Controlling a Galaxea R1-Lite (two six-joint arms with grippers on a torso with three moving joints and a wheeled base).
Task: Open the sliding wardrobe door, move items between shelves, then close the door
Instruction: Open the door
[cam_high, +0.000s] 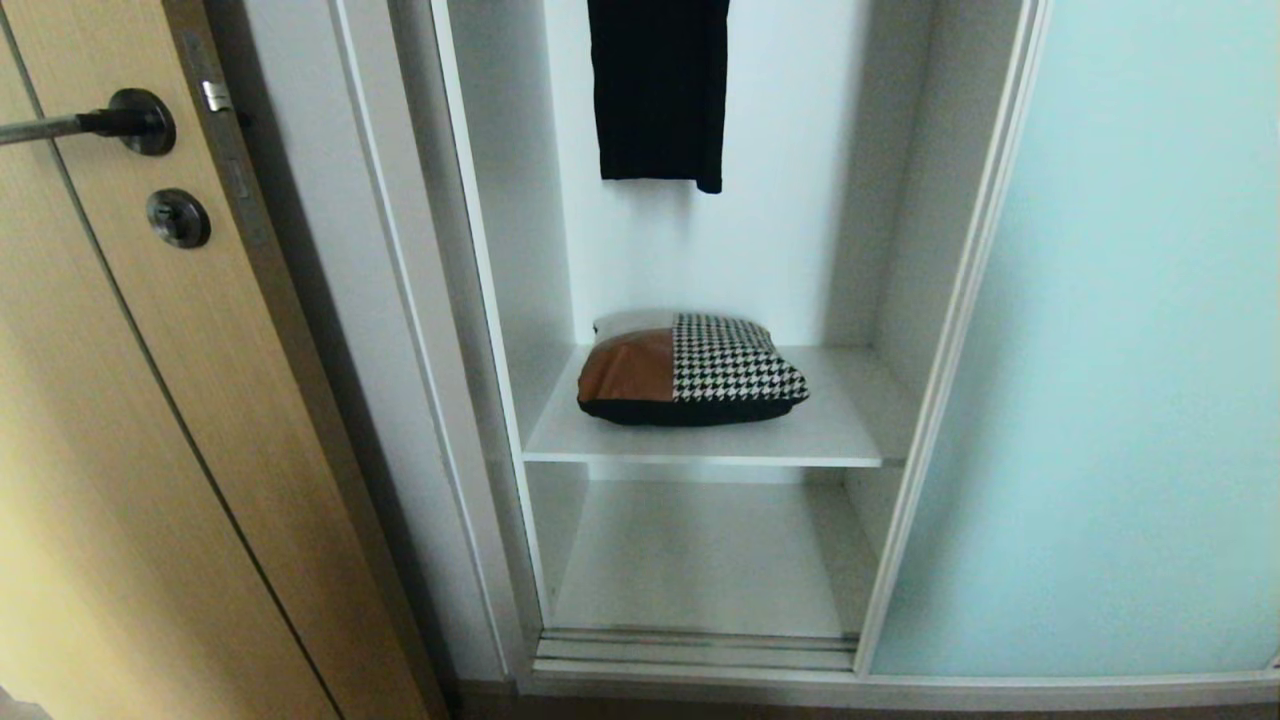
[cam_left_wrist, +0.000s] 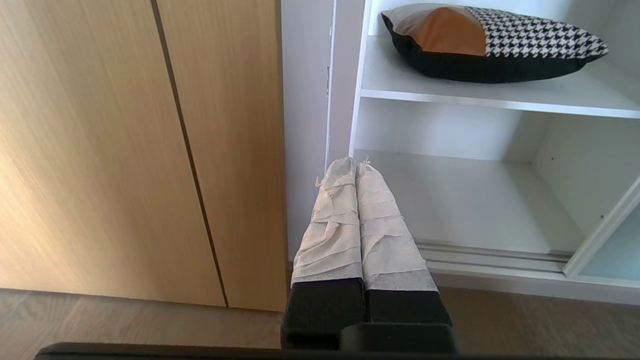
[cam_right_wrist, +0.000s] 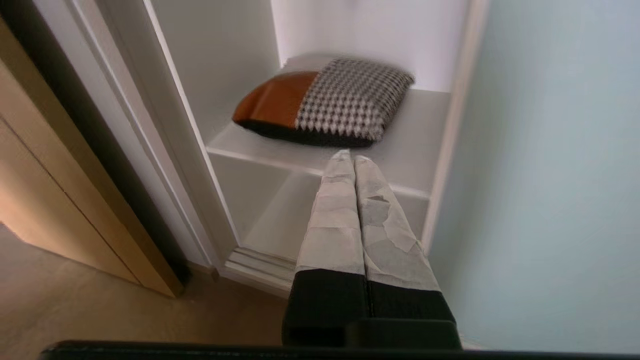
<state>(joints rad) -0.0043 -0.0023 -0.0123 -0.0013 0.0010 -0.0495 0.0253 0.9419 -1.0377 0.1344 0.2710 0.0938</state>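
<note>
Aiming my right gripper (cam_right_wrist: 354, 159), pinched closed and empty, at the cushion (cam_high: 690, 372) near the shelf's (cam_high: 700, 440) front edge; door (cam_high: 1100, 350) standing open, so spreading the fingers comes next.

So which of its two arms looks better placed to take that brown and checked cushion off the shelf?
Probably the right. Its shut claw points into the open wardrobe at the tan leather and houndstooth cushion on the upper white shelf. The left claw, also shut, sits lower, aimed at the wardrobe's left edge.

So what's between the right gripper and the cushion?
Only the bare front strip of the upper shelf separates the shut right gripper from the cushion, seen in the right wrist view.
</note>
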